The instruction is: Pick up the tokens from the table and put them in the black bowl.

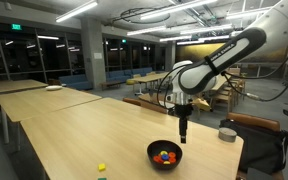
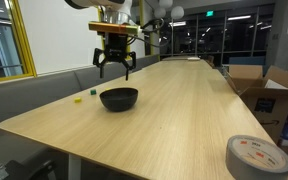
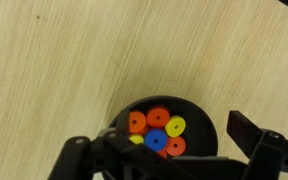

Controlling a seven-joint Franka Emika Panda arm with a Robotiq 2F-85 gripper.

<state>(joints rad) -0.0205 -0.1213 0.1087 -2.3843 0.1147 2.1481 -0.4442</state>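
Gripper (image 2: 115, 68) above the black bowl (image 2: 119, 99), jaws spread wide and empty; tokens (image 3: 156, 133) lie inside the bowl. I judge a drop finished. Next I must lower onto the stray pieces (image 2: 90, 94) on the tabletop (image 2: 184, 110) just beside it

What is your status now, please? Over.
End effector open, empty, above black bowl. Several tokens inside bowl. Yellow piece and green piece on table beside bowl. Nothing in the way.
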